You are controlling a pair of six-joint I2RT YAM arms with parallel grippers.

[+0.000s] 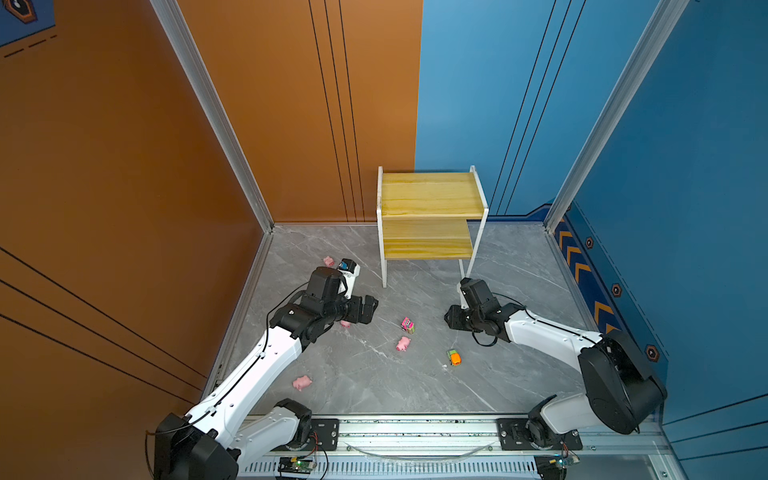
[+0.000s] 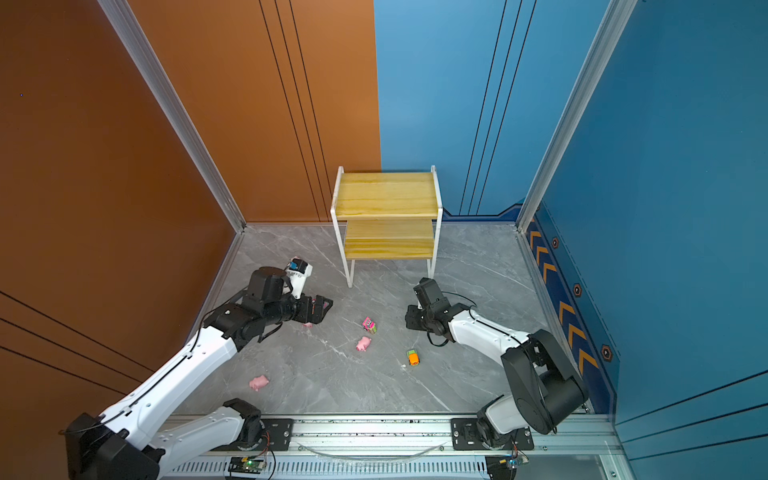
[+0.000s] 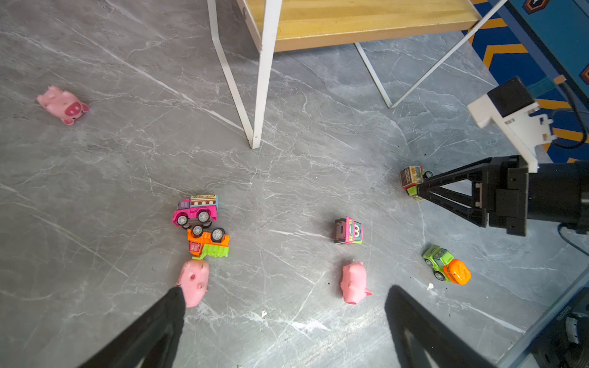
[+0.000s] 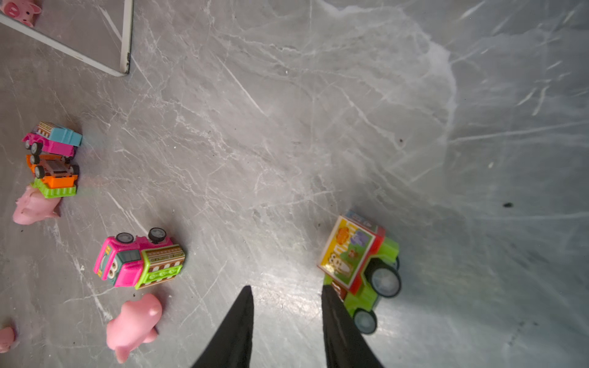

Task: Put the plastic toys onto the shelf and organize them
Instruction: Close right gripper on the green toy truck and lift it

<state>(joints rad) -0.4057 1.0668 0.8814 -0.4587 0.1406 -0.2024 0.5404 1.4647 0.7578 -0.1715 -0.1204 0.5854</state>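
Note:
The shelf stands at the back with both boards bare. Toys lie scattered on the floor: a pink truck, an overturned orange truck, a pink-faced truck, a green and orange truck and several pink pigs, such as a pig. My left gripper is wide open well above the floor, touching nothing. My right gripper has a narrow empty gap between its fingers. A green box truck lies on its side against the outside of one finger.
Two more pigs lie apart, one near the back left and one at the front left. The shelf's white legs stand on the floor behind the toys. An orange wall bounds the left and a blue wall the right.

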